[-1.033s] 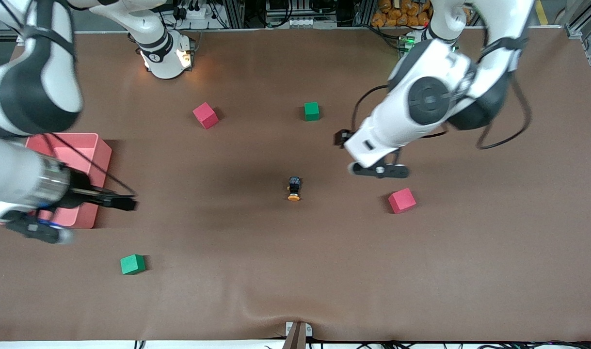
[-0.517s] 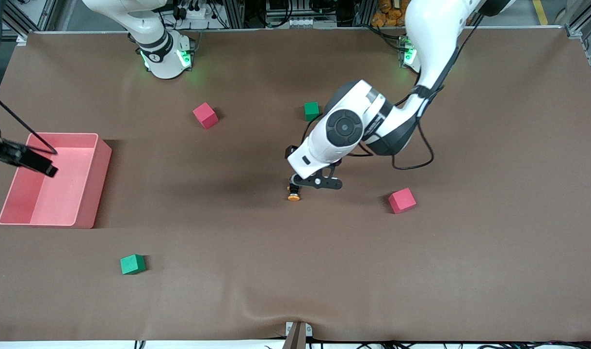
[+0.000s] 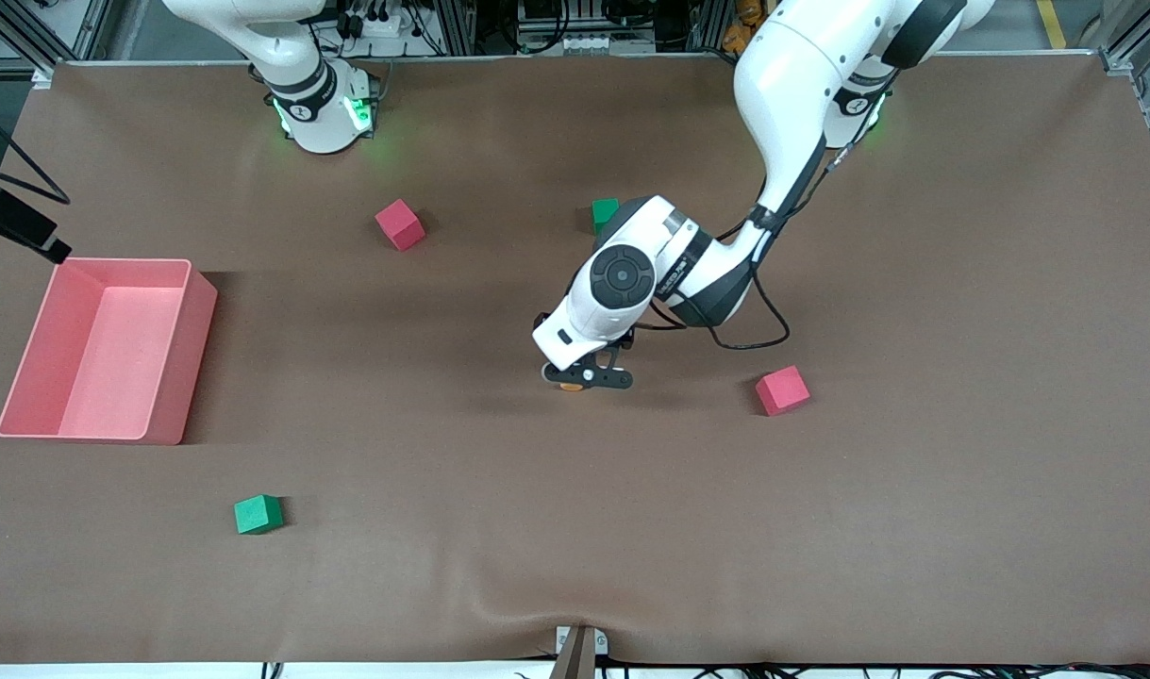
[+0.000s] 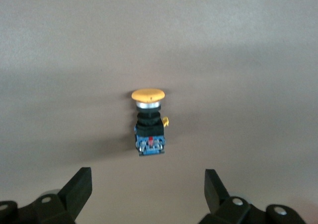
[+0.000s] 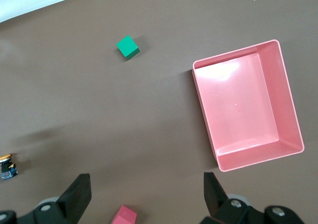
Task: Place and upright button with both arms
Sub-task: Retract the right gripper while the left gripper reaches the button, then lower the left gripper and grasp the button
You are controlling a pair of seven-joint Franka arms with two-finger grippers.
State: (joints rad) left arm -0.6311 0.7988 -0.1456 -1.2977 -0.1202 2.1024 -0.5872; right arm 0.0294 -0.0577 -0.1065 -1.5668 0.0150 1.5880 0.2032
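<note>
The button (image 4: pixel 148 122) lies on its side on the brown table, orange cap (image 4: pixel 148 94) at one end and dark body with a blue base at the other. My left gripper (image 4: pixel 146 194) hangs open just above it, the black fingers (image 4: pixel 79 189) spread wide and touching nothing. In the front view the left gripper (image 3: pixel 584 379) covers most of the button (image 3: pixel 569 387) at the table's middle. My right gripper (image 5: pixel 146 196) is open and empty, high over the right arm's end of the table, where the button (image 5: pixel 7 168) shows at that view's edge.
A pink bin (image 3: pixel 197 283) stands at the right arm's end. Red cubes (image 3: pixel 400 224) (image 3: pixel 782 389) and green cubes (image 3: pixel 605 212) (image 3: pixel 258 514) lie scattered around the button. The nearest red cube sits toward the left arm's end from the button.
The left arm swung in toward the table's middle and came down over the button. The right arm lifted away from the pink bin toward the table's edge. Both grippers stayed open.
</note>
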